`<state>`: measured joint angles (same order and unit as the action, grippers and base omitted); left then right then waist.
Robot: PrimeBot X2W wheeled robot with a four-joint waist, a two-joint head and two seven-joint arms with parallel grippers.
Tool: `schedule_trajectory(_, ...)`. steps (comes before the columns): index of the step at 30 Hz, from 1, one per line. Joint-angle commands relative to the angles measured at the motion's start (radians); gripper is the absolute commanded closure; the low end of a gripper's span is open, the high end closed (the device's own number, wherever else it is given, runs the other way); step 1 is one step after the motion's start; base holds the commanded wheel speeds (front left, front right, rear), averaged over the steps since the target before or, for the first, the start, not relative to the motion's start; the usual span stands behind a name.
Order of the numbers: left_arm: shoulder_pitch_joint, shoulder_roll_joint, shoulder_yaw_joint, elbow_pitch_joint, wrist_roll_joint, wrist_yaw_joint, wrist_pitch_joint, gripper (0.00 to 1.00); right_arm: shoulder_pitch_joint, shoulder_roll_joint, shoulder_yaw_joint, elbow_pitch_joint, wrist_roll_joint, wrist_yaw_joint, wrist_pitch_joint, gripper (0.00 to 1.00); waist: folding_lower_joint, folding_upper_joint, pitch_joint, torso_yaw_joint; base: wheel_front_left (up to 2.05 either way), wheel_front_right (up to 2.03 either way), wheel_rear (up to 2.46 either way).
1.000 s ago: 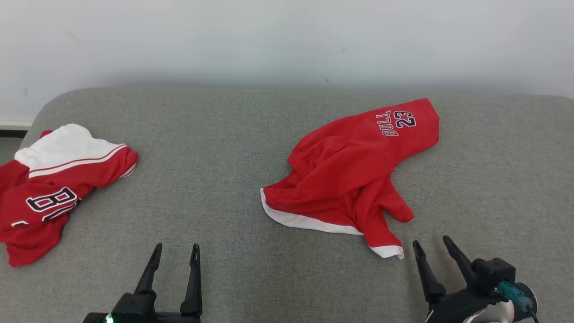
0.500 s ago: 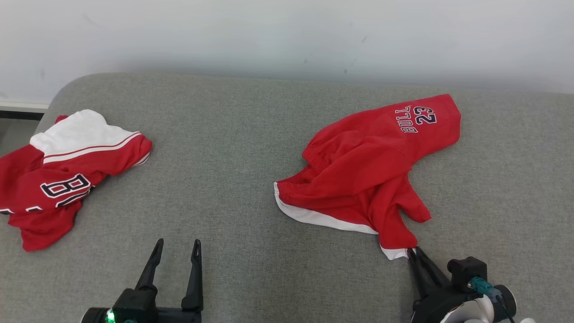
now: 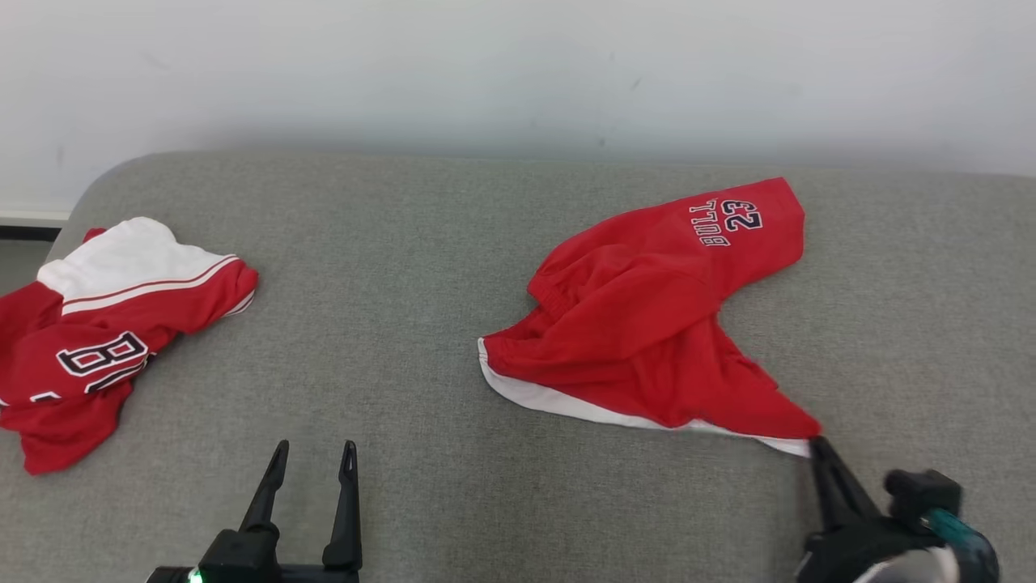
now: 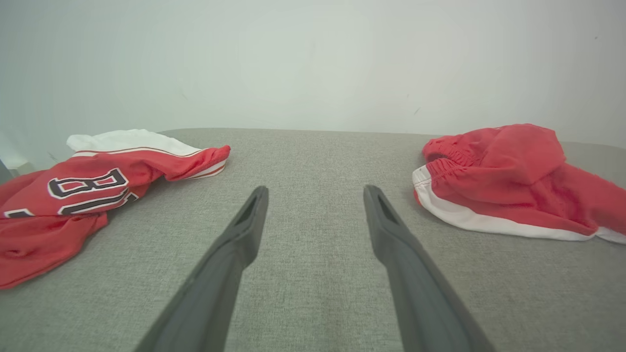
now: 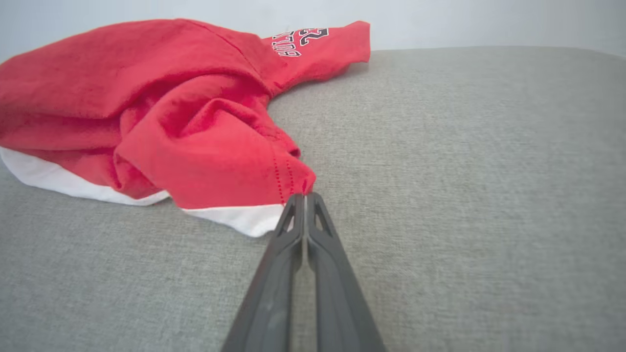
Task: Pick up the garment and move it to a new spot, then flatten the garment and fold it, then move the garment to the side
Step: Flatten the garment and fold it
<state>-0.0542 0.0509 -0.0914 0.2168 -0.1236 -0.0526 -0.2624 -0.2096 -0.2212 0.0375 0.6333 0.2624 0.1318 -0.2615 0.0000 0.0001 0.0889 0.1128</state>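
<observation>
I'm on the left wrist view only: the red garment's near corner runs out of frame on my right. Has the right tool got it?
Observer: Yes. The right tool is shut on that corner of the red garment, where the red meets the white band.
Operator: A deep bite or just the tips?
Observer: Just the tips; the cloth ends right at them.
Operator: Any print to identify the garment?
Observer: Its far end carries a 23 print, upside down in the head view.
</observation>
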Motion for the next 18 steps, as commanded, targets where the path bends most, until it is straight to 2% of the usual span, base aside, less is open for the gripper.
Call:
schedule_trajectory(1, 0.014, -0.001, 0.001, -0.002, -0.008, 0.001, -0.004, 0.0, 0.031, -0.003, -0.017, -0.014, -0.003, -0.002, -0.004, 1.0, 0.0, -0.0001, -0.01, -0.012, 0.0, 0.0, 0.0)
schedule_trajectory(8, 0.019, -0.001, -0.003, 0.002, -0.006, -0.007, -0.004, 0.0, 0.195, -0.005, -0.189, -0.179, -0.029, -0.002, -0.005, 1.0, 0.0, -0.0001, -0.027, -0.042, 0.0, 0.0, 0.0)
schedule_trajectory(12, 0.025, -0.001, 0.002, 0.003, 0.007, -0.012, -0.004, 0.0, 0.238, 0.011, -0.213, -0.234, -0.036, -0.002, 0.025, 1.0, 0.0, -0.0001, -0.031, -0.065, 0.0, 0.0, 0.0)
schedule_trajectory(13, 0.025, -0.001, 0.001, 0.005, 0.009, -0.016, -0.004, 0.0, 0.24, 0.011, -0.213, -0.243, -0.042, -0.002, 0.033, 0.65, 0.0, -0.0001, -0.03, -0.071, 0.0, 0.0, 0.0)
schedule_trajectory(14, 0.024, -0.001, 0.0, 0.007, 0.011, -0.016, -0.004, 0.0, 0.238, 0.016, -0.213, -0.254, -0.046, -0.002, 0.034, 0.38, 0.0, -0.0001, -0.03, -0.076, 0.0, 0.0, 0.0)
schedule_trajectory(15, 0.022, -0.001, -0.002, 0.009, 0.014, -0.019, -0.004, 0.0, 0.237, 0.022, -0.214, -0.261, -0.049, -0.002, 0.033, 0.0, 0.0, -0.0001, -0.031, -0.081, 0.0, 0.0, 0.0)
schedule_trajectory(18, 0.016, 0.003, -0.003, 0.017, 0.021, -0.027, -0.004, 0.0, 0.235, 0.034, -0.216, -0.283, -0.063, -0.002, 0.028, 0.0, 0.0, -0.0001, -0.036, -0.097, 0.0, 0.0, 0.0)
